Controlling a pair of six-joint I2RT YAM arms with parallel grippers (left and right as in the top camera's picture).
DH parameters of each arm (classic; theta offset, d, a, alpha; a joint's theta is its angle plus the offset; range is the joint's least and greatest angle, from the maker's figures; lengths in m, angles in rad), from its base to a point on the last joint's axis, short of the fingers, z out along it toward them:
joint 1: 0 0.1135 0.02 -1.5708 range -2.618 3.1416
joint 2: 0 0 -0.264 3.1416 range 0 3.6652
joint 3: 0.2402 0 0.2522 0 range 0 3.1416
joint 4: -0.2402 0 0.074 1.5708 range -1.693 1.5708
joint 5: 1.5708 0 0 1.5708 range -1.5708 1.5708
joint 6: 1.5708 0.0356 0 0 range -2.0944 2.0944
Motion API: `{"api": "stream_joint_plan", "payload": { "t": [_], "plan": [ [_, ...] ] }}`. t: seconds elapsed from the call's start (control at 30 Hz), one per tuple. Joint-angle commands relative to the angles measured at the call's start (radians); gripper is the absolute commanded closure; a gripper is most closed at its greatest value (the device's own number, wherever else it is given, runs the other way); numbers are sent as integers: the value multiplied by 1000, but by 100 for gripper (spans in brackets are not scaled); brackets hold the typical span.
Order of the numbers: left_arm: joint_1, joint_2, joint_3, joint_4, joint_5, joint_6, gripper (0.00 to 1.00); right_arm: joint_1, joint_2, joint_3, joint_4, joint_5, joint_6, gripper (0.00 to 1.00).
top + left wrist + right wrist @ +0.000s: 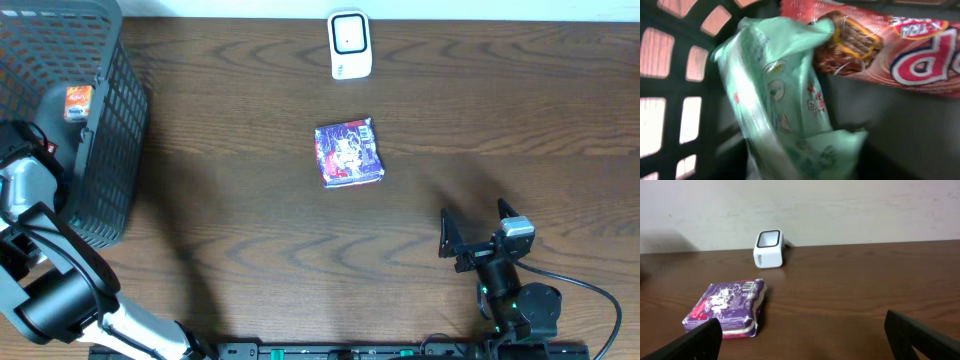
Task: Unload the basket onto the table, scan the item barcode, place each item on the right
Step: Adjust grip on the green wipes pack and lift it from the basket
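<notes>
My right jaws stand wide apart. The squarish, glossy purple packet [348, 152] lies flat on the wood-grain surface [250, 220], just before the boxy white scanner [350, 44]. My left jaws face a crinkly green pouch [790, 100] inside the mesh basket [110, 120]; I cannot tell their state.

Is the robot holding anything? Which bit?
The right gripper is open and empty. The left gripper is down in the basket, close to a green packet, but its fingers are hidden, so a hold cannot be told.

purple pkt [349, 153] flat on table [250, 200], white scanner [350, 45] beyond.
</notes>
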State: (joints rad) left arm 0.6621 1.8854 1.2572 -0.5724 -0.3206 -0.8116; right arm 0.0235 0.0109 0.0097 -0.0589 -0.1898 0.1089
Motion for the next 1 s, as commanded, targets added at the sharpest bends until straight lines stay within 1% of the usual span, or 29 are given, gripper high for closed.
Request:
{"api": "stream_joint_plan", "payload": {
  "t": [0.0,0.03,0.1,0.17,0.3,0.43,0.47,0.5,0.53,0.57,0.6,0.63,0.67,0.73,0.77,0.8,0.87,0.9,0.97],
  "plan": [
    [8,6,6,-23,-27,-5,66,-5,-5,-4,-1,0,-13,1],
    [8,6,6,-32,-25,-5,71,-5,-5,-4,-1,1,-13,1],
    [8,6,6,-56,-25,-5,91,-5,-5,-4,-1,1,-13,1],
    [8,6,6,-85,-24,-5,92,-5,-5,-4,-1,1,-13,1],
    [8,0,6,-147,-14,-5,93,-5,-5,-4,-1,0,-13,1],
    [8,-12,6,-167,49,-5,92,-5,-5,-4,-1,0,-13,1],
    [8,-12,6,-163,61,-5,88,-5,-5,-4,-1,1,-13,1],
    [8,-12,6,-154,72,-5,74,-5,-5,-4,-1,0,-13,1],
    [8,-12,6,-145,74,-5,51,-5,-5,-4,-1,1,-13,1],
    [8,-12,6,-137,74,-5,25,-5,-5,-4,-1,1,-13,1],
    [8,-12,6,-132,74,-4,16,-5,-5,-4,-1,1,-13,1],
    [8,-12,6,-129,74,7,9,-5,-5,-4,-1,1,-13,1],
    [8,-11,6,-126,74,17,6,-5,-5,-4,-1,1,-13,1],
    [8,-11,6,-126,74,18,6,-5,-5,-4,-1,0,-13,1],
    [8,-11,6,-126,74,23,21,-5,-5,-4,-1,1,-13,1],
    [8,-11,6,-126,74,35,49,-5,-5,-4,-1,1,-13,1],
    [8,-12,6,-126,74,75,85,-5,-5,-4,-1,0,-13,1],
    [8,-14,6,-126,74,103,92,-5,-5,-4,-1,0,-13,1],
    [8,-26,6,-130,74,154,93,-5,-5,-4,-1,1,-13,1]
  ]
}}
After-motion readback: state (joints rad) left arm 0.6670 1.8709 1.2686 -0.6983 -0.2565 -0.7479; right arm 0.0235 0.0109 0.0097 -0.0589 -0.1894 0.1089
